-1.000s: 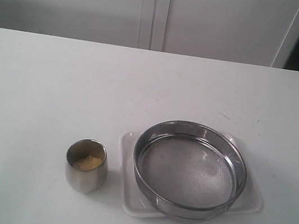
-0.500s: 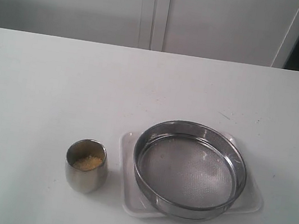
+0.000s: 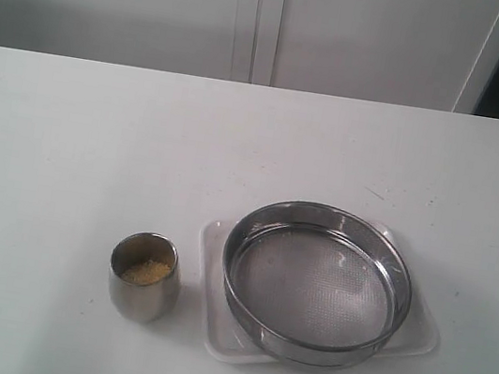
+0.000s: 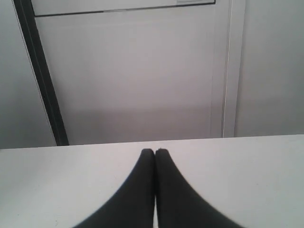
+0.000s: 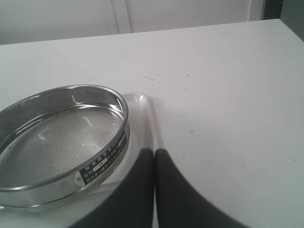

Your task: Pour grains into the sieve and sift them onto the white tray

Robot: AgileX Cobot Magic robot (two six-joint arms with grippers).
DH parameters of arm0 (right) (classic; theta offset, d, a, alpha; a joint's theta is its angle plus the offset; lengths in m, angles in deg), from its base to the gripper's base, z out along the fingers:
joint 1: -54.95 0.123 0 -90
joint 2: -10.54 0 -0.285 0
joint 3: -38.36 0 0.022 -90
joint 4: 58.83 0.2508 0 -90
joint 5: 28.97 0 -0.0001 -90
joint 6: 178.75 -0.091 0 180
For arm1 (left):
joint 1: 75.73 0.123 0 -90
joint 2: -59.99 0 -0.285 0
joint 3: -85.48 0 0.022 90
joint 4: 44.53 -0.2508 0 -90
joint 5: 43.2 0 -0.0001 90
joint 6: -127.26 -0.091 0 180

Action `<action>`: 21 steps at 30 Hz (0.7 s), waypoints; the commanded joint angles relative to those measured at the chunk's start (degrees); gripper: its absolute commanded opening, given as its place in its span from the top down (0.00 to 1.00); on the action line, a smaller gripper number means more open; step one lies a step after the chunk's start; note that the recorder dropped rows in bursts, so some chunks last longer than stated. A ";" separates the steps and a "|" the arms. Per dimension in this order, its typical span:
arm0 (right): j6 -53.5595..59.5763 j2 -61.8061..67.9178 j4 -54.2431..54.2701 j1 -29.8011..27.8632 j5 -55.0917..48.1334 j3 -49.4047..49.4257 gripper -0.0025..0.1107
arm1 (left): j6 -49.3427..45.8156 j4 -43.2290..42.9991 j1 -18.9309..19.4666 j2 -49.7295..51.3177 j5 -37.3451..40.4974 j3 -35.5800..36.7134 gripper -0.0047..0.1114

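Stage: by the look of things the very start; no part of the task shows as done
Grains (image 3: 145, 271): a small yellow heap at the bottom of the steel cup (image 3: 138, 302); none visible in the mesh or on the tray
Cup: upright on the surface (image 3: 95, 144), just beside the tray's left edge, apart from it; no hand on it
Sieve (image 3: 314, 287): sits on the white tray (image 3: 209, 280), covering most of it; mesh bare and clean in both the exterior and right wrist views
White tray: flat on the surface, only its corners and edges showing past the sieve's rim; no sifted granules seen on those parts
Left hand (image 4: 155, 152): fingers pressed together, holding nothing; above bare surface, with none of the task's things in its wrist view
Right hand (image 5: 155, 152): fingers pressed together, empty; near the sieve and the tray's corner, touching neither
Left to do: grasp the cup; tip the grains into the sieve; shake or lift the sieve so the fine part falls onto the tray
Next move, as a judgement: the left hand must open and reach the cup, which stands on its side
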 commanded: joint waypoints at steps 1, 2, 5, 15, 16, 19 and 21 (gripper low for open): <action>0.12 -0.32 -0.04 0.02 0.80 0.37 0.98 | -0.41 0.58 -0.10 6.31 0.00 -3.68 0.96; 0.12 -0.32 -0.04 0.02 0.80 0.37 0.98 | -0.56 0.58 -0.10 7.82 -0.02 -4.30 0.96; 0.12 -0.32 -0.04 0.02 0.80 0.37 0.98 | -0.56 0.58 -0.10 12.06 -0.02 -5.05 0.96; 0.12 -0.32 -0.04 0.02 0.80 0.37 0.98 | -0.07 0.58 -1.07 20.00 -3.05 -2.32 0.96; 0.12 -0.32 -0.04 0.02 0.80 0.37 0.98 | -0.07 0.58 -1.89 20.00 -4.25 -1.43 0.96; 0.12 -0.32 -0.04 0.02 0.80 0.37 0.98 | -0.07 0.58 -5.05 20.00 -7.39 1.57 0.96; 0.12 -0.32 -0.04 0.02 0.80 0.37 0.98 | 0.07 0.58 -7.48 20.00 -8.79 3.37 0.96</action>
